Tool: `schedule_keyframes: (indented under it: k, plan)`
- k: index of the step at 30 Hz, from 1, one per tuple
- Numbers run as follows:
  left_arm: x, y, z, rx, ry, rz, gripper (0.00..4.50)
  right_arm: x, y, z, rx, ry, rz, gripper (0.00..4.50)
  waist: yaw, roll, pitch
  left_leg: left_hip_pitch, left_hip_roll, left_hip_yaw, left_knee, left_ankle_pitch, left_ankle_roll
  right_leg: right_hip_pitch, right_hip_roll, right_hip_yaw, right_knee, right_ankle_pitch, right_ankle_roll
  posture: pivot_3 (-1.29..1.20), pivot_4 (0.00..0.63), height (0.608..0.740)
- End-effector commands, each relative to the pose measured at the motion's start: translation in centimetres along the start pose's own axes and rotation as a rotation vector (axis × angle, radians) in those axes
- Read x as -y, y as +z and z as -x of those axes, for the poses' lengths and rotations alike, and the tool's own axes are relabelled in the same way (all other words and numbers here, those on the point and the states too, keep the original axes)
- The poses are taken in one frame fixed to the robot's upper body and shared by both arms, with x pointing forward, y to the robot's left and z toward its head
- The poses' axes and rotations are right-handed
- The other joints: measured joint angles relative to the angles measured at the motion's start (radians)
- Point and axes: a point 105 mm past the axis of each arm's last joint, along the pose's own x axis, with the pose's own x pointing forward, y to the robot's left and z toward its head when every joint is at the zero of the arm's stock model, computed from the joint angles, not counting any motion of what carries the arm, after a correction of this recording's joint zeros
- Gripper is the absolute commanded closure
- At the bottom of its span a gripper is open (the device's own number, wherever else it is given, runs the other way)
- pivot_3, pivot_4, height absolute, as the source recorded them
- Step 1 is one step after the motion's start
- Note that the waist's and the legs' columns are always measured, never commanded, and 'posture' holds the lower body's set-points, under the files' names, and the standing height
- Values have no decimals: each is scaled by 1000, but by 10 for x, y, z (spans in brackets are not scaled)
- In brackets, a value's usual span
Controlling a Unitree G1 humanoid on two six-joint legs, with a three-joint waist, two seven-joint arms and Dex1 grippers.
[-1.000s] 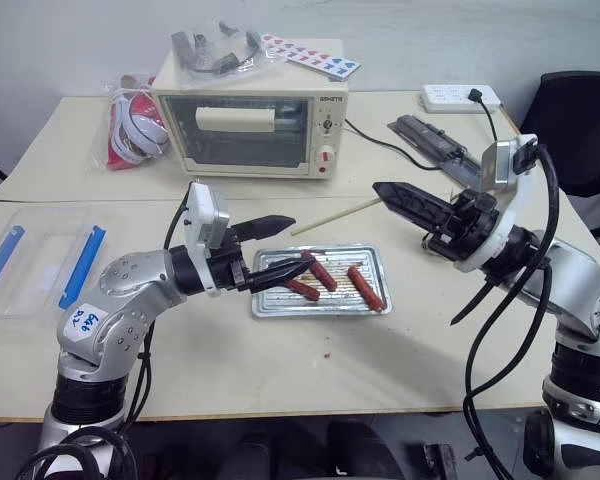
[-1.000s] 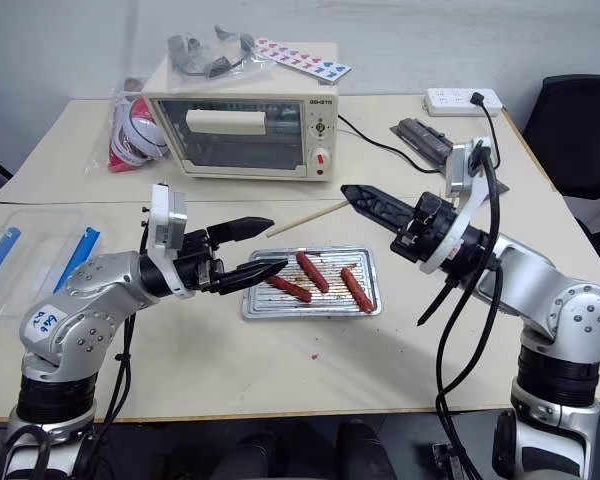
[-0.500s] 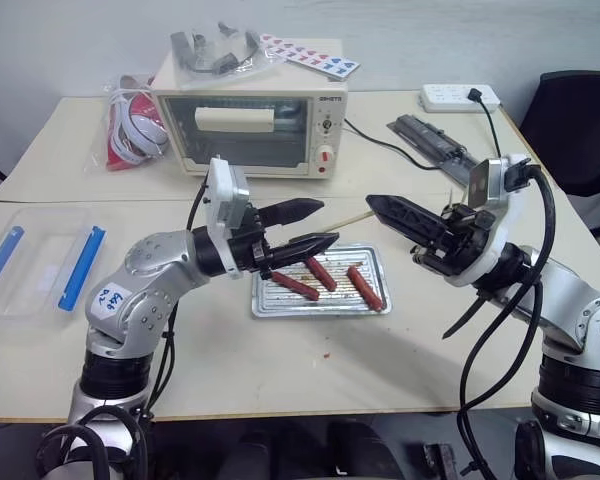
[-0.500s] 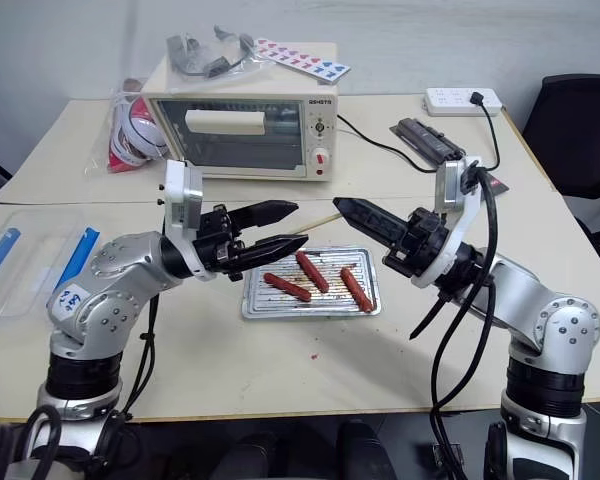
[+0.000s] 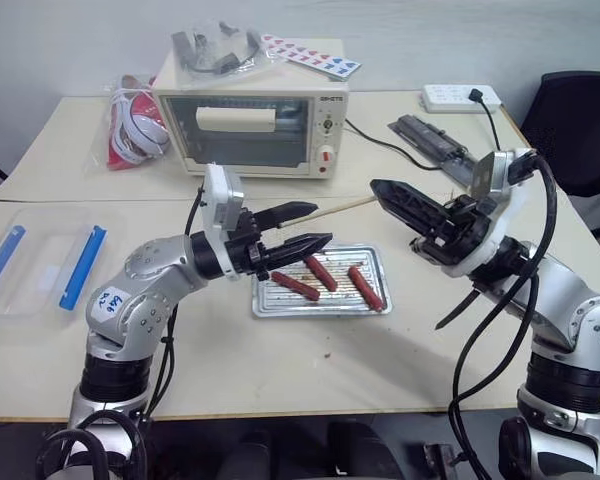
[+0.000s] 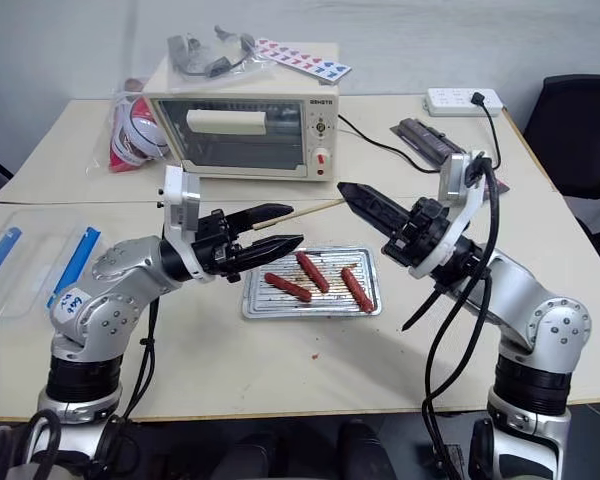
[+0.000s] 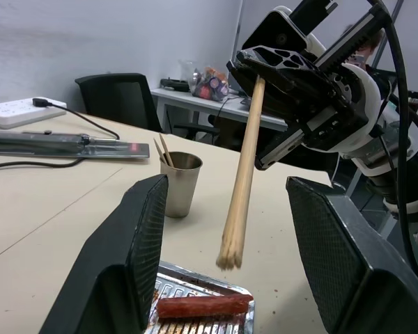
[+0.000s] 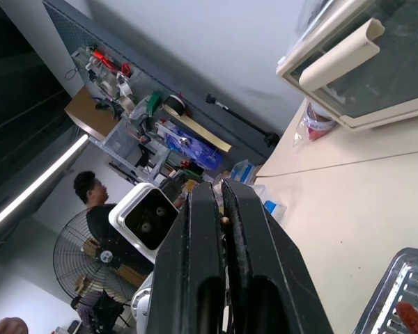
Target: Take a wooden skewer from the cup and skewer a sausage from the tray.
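The wooden skewer (image 5: 332, 209), a thin pale tan stick, is already out of the cup, clenched in the right gripper (image 5: 380, 189) at frame centre, its free end between the left gripper (image 5: 305, 226)'s spread, empty fingers. Three reddish-brown sausages (image 5: 320, 272) lie unpierced in the shiny silver tray (image 5: 368, 307) just below, so skewering remains.

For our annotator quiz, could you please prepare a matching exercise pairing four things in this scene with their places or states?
Things:
1. wooden skewer
2. cup
3. left gripper
4. sausages

Places or states:
A. lying in the tray
B. open, empty, skewer's free end between its fingers
C. clamped in the shut right gripper
D. standing on the table, sticks inside

Pairs: 1-C, 2-D, 3-B, 4-A
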Motion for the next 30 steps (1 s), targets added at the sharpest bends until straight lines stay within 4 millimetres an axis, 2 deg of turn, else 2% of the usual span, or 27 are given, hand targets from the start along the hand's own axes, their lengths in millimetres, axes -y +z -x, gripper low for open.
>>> schedule_keyframes:
  k: [1, 2, 5, 11, 28, 30]
  plan:
    - [4, 14, 0, 40, -21, -34, 1664, -12, 5, 0, 8, 47, 24, 4500, 0, 0, 0, 0, 0, 0, 0, 0, 0, 0, 0, 0, 0, 0, 0, 0, 150, 740]
    - [4, 14, 0, 40, -22, -34, 1664, -12, 5, 0, 7, 47, 25, 4500, 0, 0, 0, 0, 0, 0, 0, 0, 0, 0, 0, 0, 0, 0, 0, 0, 150, 740]
    - [5, 16, -3, 62, -30, -27, 2119, -11, 3, 0, 2, 44, 21, 4500, 0, 0, 0, 0, 0, 0, 0, 0, 0, 0, 0, 0, 0, 0, 0, 0, 150, 740]
    - [7, 15, -4, 56, -38, -27, 3541, -11, 2, 0, 0, 39, 22, 4500, 0, 0, 0, 0, 0, 0, 0, 0, 0, 0, 0, 0, 0, 0, 0, 0, 150, 740]
    - [7, 17, -7, 82, -49, -20, 3541, -9, -1, 1, -22, 23, 25, 4500, 0, 0, 0, 0, 0, 0, 0, 0, 0, 0, 0, 0, 0, 0, 0, 0, 150, 740]
    - [6, 18, -6, 93, -45, -12, 4084, -7, -2, 1, -26, 17, 23, 4500, 0, 0, 0, 0, 0, 0, 0, 0, 0, 0, 0, 0, 0, 0, 0, 0, 150, 740]
